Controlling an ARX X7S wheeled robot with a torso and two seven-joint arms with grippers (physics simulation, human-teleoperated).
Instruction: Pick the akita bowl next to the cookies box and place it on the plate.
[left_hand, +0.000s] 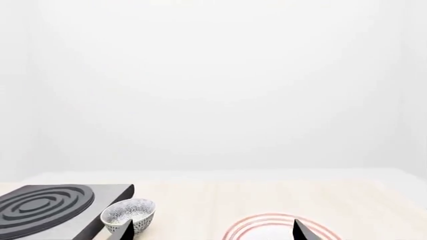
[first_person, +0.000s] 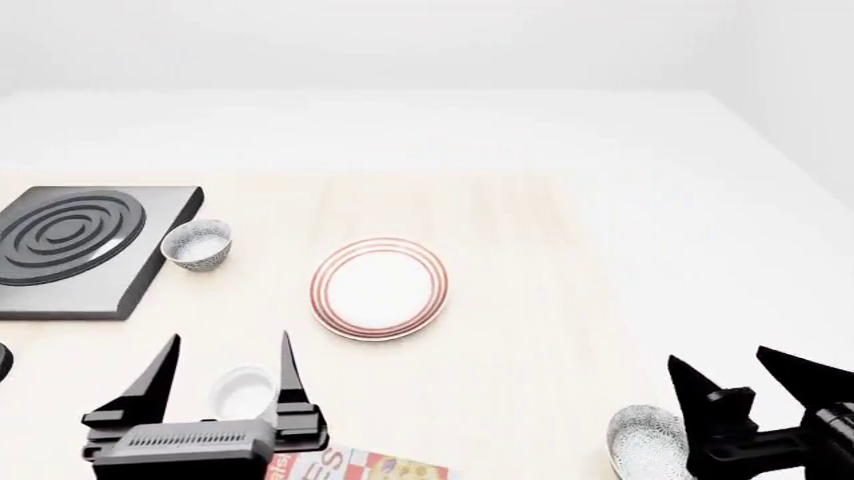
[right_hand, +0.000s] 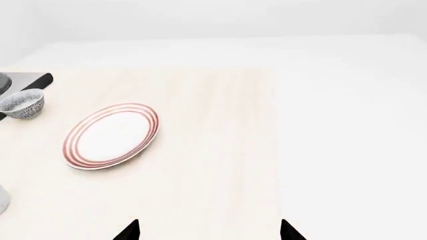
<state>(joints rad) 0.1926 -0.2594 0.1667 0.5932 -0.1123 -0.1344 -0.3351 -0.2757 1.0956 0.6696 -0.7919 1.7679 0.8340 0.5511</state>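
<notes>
Both pincers are held wide open with nothing between their fingers. In the head view the left pincer (first_person: 227, 385) hangs above a small plain white cup (first_person: 244, 391), which is seen between its two dark fingers; whether the cup is touched cannot be told. The right pincer (first_person: 747, 385) is spread at the near right edge of the table (first_person: 534, 300), and the speckled bowl (first_person: 650, 441) is seen just beside its inner finger, at the bottom of the view. A corner of the cookies box (first_person: 380, 466) is visible at the bottom edge, between the two arms and to the left of that bowl.

The ringed plate (first_person: 380, 288) lies bare at the middle of the table. A second speckled bowl (first_person: 196, 245) is set just beside the black hob (first_person: 80, 250) at the far left.

Neither the near bowl nor the box is shown by the wrist views; only the plate, the far bowl and the hob are caught there.
</notes>
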